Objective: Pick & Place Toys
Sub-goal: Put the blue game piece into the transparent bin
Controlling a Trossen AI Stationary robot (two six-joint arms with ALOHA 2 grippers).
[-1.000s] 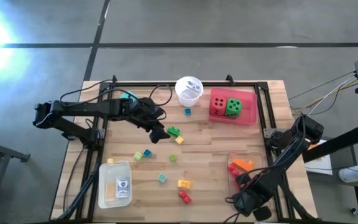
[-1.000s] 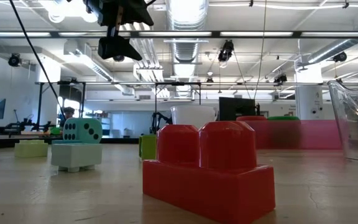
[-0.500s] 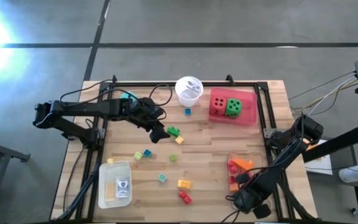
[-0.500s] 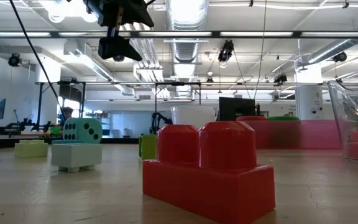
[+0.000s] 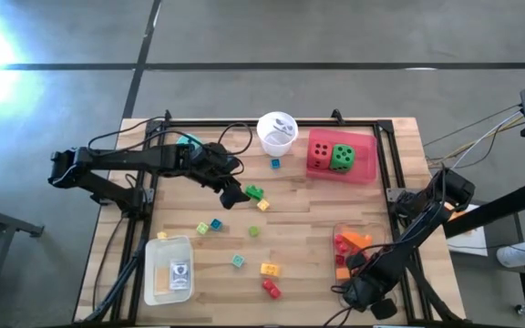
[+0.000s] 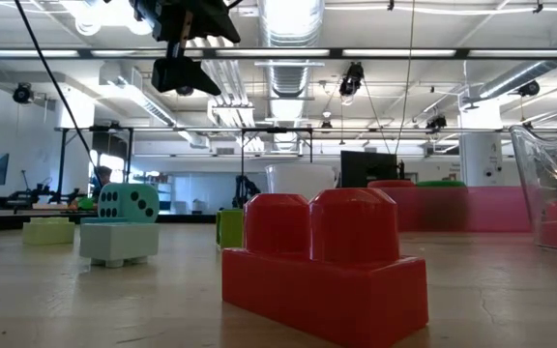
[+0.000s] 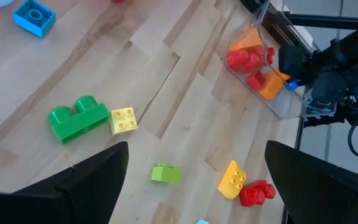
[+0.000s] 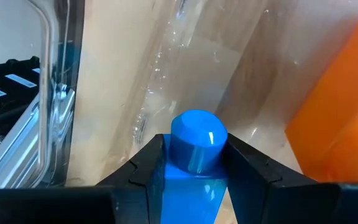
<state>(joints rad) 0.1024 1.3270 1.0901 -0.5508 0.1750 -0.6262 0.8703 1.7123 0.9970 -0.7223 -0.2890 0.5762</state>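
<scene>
Over the clear tray (image 5: 365,239), the right pincer (image 8: 194,163) pinches a blue brick (image 8: 194,146); the left pincer (image 5: 235,195) hangs spread above the green brick (image 5: 255,192).

Cup (image 5: 277,130) at table (image 5: 308,237) far edge, centre. Tray with two dice (image 5: 343,158) to its right. Clear tray (image 5: 346,252) at right edge, bricks inside. Card tray (image 5: 169,270) at near left. Loose bricks (image 5: 254,193) scattered between.
</scene>
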